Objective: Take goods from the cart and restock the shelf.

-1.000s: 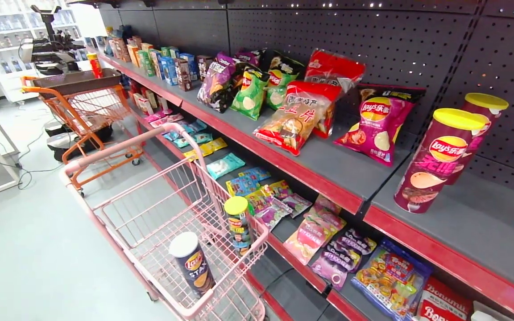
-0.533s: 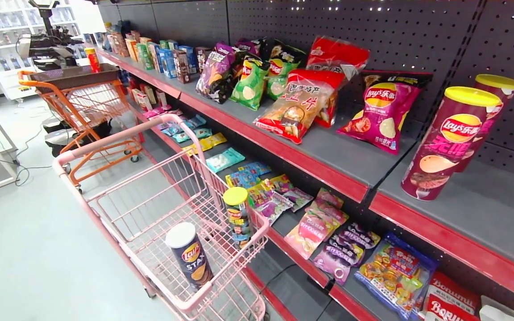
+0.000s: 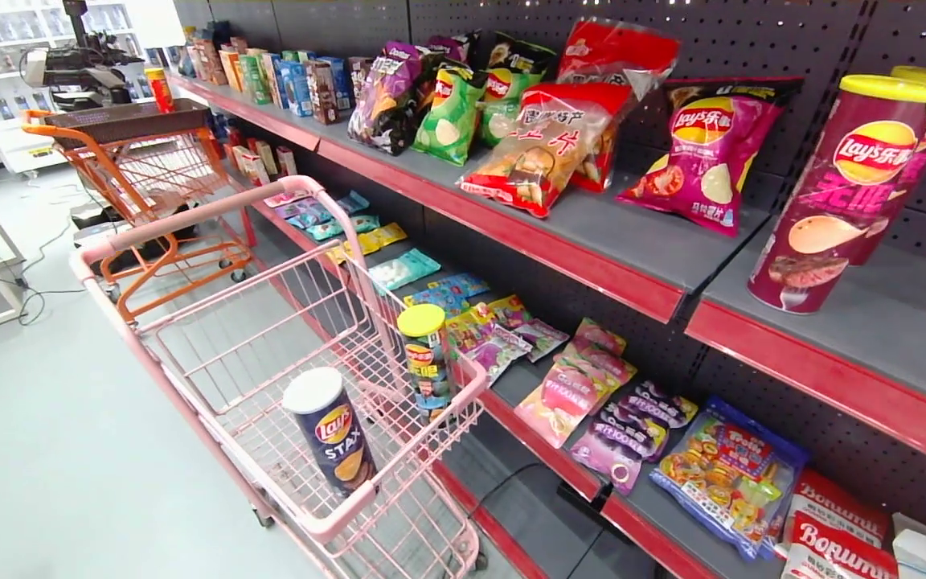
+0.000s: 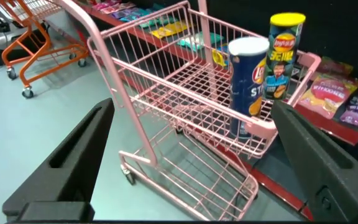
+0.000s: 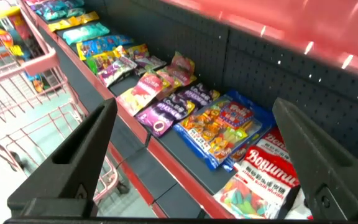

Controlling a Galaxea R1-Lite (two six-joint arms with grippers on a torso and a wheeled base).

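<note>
A pink cart stands beside the shelf. Two upright chip cans are in its basket: a dark blue one with a white lid and one with a yellow lid. In the left wrist view, my left gripper is open and held short of the cart, facing the blue can and the yellow-lidded can. My right gripper is open with nothing in it, in front of the lower shelf's candy bags. Two purple cans stand on the upper shelf.
Chip bags and boxes line the upper shelf. Bare grey shelf lies around the purple cans. An orange cart stands farther down the aisle. The floor on the left of the pink cart is free.
The whole head picture has shifted, so the camera moved. Cart, cans and shelf goods keep their places relative to one another.
</note>
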